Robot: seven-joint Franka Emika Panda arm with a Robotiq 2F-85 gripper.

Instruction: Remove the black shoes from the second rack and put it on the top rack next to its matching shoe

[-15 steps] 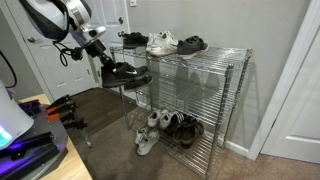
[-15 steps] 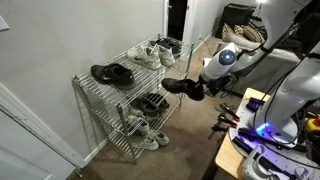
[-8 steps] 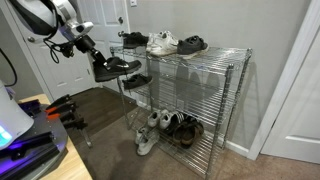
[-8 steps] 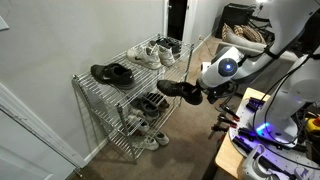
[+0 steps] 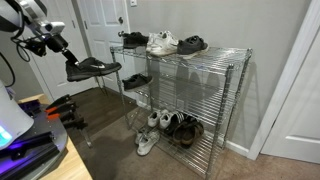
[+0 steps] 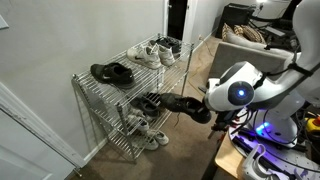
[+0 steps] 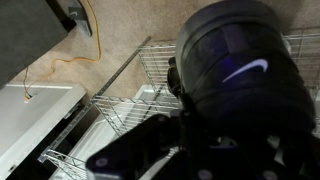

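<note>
1. Clamped by the claw (image 5: 71, 69) at the heel end only: the shoe (image 5: 98, 67), hanging in open air, toe toward the shelves. Sits left of the second rack (image 5: 195, 93) and the top rack (image 5: 222, 54), clear of both, at a height roughly between them.
2. Could droop at the toe or slip out, given a heel-only hold on what looks like a soft upper. Most likely under a fast lift or a jolt. Cannot judge depth of bite from the wrist view, which is dark and blurred.
3. Could catch toe or sole on the top rack's left rim if brought in too low. Risks snagging tread or laces on the wire grid.
4. Could knock the twin (image 5: 133, 39), sitting at the left end of the top rack, right on the way in. Little bare grid to see between it and the white sneakers (image 5: 161, 43) just to its right. Might shove either one off the near or far edge with a sideways push.
5. Could end up half over the rim and tip off if let go before resting flat.
</note>
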